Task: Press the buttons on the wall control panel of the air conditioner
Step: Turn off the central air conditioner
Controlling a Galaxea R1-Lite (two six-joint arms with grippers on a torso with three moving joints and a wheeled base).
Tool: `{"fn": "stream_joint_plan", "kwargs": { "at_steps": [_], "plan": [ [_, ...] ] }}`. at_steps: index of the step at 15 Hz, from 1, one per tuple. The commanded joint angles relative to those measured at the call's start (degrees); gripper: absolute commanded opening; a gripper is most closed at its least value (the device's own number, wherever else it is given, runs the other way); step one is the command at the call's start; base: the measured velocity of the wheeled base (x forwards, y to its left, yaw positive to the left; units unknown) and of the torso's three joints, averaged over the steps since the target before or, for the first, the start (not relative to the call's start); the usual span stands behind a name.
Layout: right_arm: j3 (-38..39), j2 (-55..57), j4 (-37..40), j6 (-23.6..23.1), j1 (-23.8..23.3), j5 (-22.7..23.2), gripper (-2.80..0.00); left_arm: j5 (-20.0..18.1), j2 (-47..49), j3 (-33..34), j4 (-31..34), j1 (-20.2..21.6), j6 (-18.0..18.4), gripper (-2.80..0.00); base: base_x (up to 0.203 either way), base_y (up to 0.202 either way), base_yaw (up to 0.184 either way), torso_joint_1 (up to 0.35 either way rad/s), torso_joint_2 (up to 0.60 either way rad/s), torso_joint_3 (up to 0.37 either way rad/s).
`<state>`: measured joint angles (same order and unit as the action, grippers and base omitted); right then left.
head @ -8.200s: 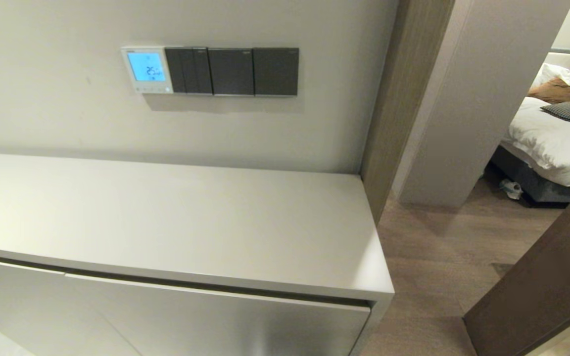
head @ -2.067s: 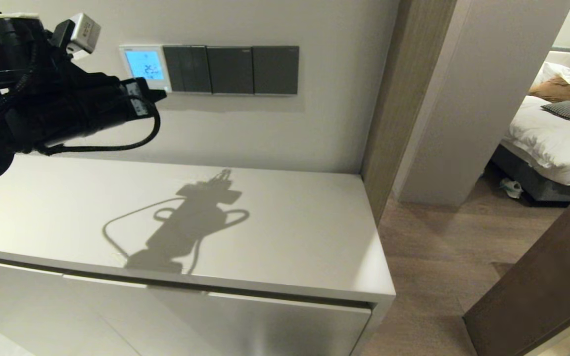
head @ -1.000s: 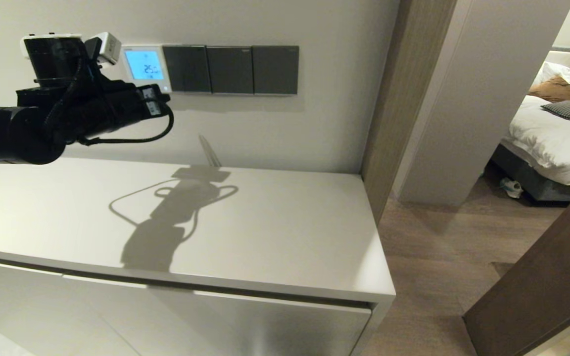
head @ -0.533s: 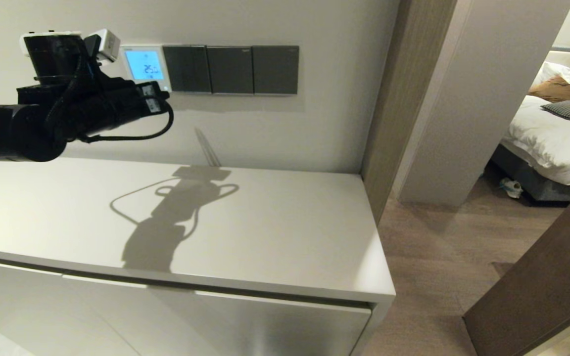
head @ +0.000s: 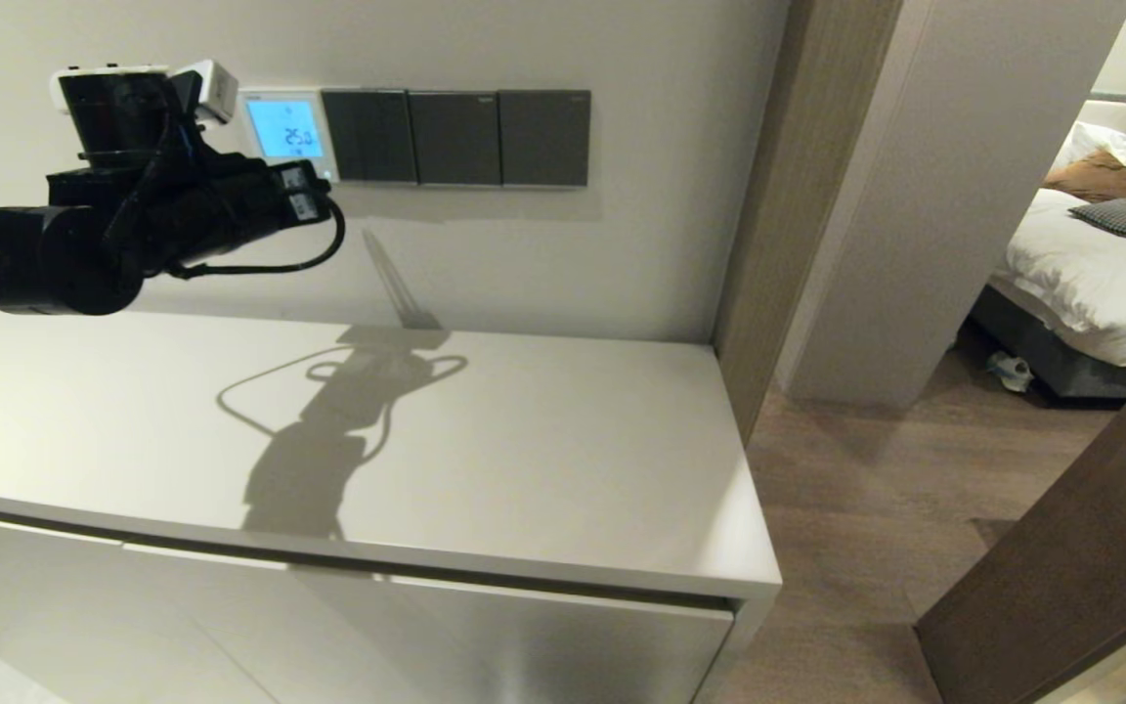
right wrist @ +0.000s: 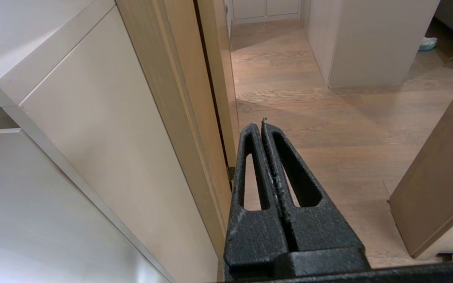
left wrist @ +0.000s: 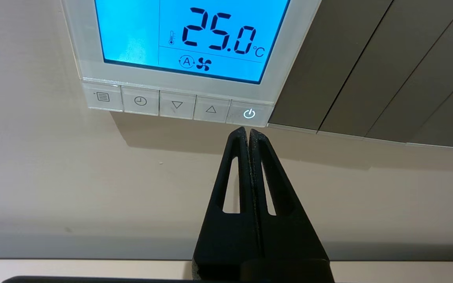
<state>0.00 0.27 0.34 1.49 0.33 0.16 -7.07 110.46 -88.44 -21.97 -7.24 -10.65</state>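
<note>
A: So, what stood where?

B: Long pale cabinet top [head: 485, 460] below; on the beige wall above it, the small square white plastic thermostat panel [left wrist: 85, 59], blue screen lit, touching a row of dark grey switch plates [head: 455, 137].

A: Arms?

B: Left gripper [left wrist: 248, 131] pinched together, empty, tip just under the power key in the row of tiny white keys [left wrist: 177, 104]. Right gripper [right wrist: 264, 125] also closed, parked low by the cabinet side.

A: Handling?

B: Rigid plastic, likely short travel. I'd press squarely on one key's centre, lightly.
</note>
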Motion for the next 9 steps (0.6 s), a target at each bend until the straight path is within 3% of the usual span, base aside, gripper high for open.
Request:
{"fn": "stream_joint_plan", "kwargs": {
  "at_steps": [1, 9],
  "plan": [
    [0.1, 0.0, 0.0, 0.0, 0.0, 0.0, -2.80, -0.1, 0.3, -0.2, -0.1, 0.0, -0.1, -2.80, 0.000, 0.000, 0.000, 0.000, 0.00, 0.000],
    [0.1, 0.0, 0.0, 0.0, 0.0, 0.0, -2.80, 0.0, 1.5, -1.6, -0.2, 0.0, -0.3, -2.80, 0.000, 0.000, 0.000, 0.000, 0.00, 0.000]
  ]
}}
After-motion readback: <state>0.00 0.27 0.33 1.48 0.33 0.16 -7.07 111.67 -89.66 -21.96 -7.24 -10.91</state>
